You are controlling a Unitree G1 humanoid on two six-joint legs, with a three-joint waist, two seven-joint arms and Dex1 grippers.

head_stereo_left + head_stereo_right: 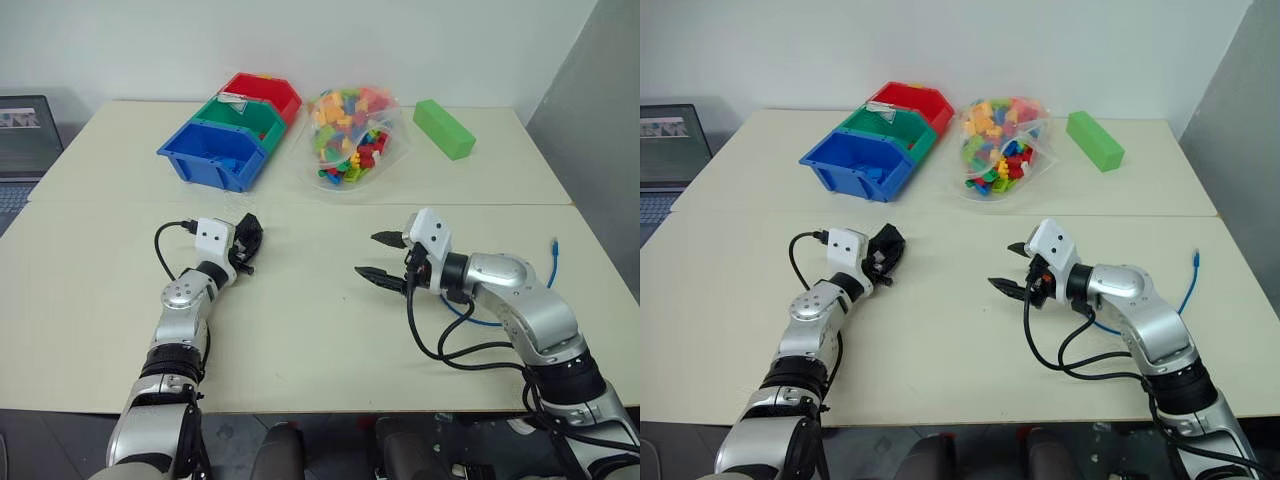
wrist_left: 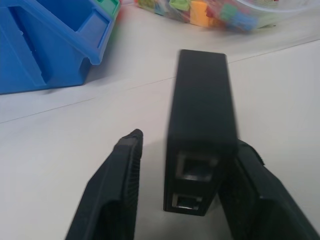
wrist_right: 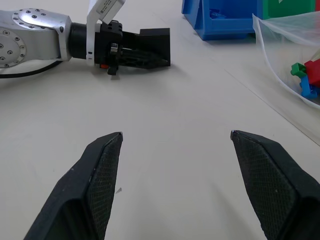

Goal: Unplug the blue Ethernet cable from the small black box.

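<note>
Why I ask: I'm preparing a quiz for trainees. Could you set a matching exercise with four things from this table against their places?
Things:
1. box
2. cable
3. green block
4. blue bin

Places:
A. nearest of the three bins, left of the bag of bricks
B. between the left hand's fingers
C. far side of the table, right of the bag
D. lying on the table beside the right arm

Pairs: 1-B, 2-D, 3-C, 4-A
</note>
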